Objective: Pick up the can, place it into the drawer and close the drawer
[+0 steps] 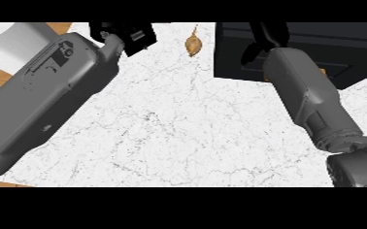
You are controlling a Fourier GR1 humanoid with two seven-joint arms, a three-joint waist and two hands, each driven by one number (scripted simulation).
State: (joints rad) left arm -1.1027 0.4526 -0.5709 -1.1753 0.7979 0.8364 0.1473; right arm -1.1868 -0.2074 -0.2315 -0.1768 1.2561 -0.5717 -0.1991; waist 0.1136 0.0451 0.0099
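No can shows anywhere in the head view. The black drawer (315, 43) sits at the upper right, on the white marble counter (186, 126). My right forearm reaches up from the lower right, and my right hand (264, 40) lies over the drawer's left part, black against black. My left hand (132, 36) stays at the top edge, left of centre, open and holding nothing, away from the drawer.
A small brown object (192, 43) lies on the counter between the two hands, just left of the drawer. A grey surface (22, 41) and a wooden edge show at the upper left. My left forearm (50, 92) covers the counter's left side.
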